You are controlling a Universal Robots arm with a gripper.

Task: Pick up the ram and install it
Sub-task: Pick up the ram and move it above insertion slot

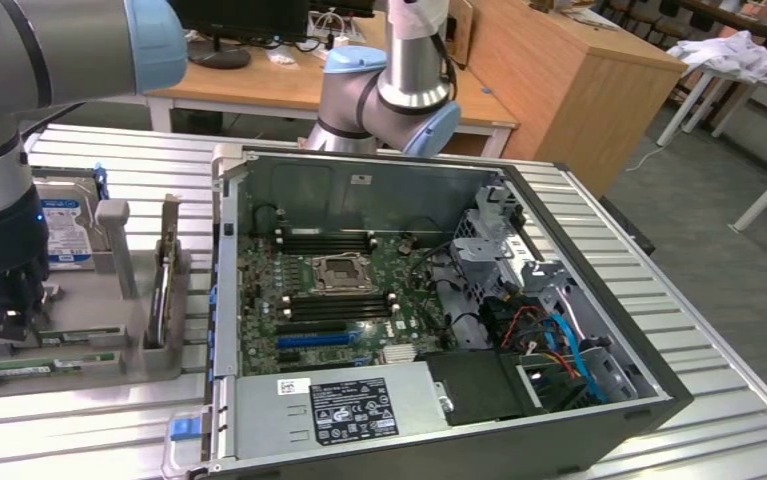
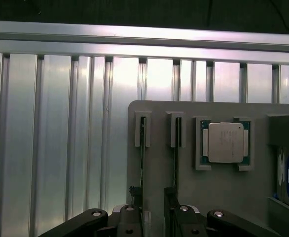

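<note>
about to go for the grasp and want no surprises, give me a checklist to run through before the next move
1. claw open: ok
2. claw low over the grey holder, next to the ram: ok
3. ram standing on edge in its holder slot: ok
4. ram centred between the claw's fingers: cannot tell
5. computer case open with the motherboard exposed: ok
6. memory slots on the motherboard free: ok
</note>
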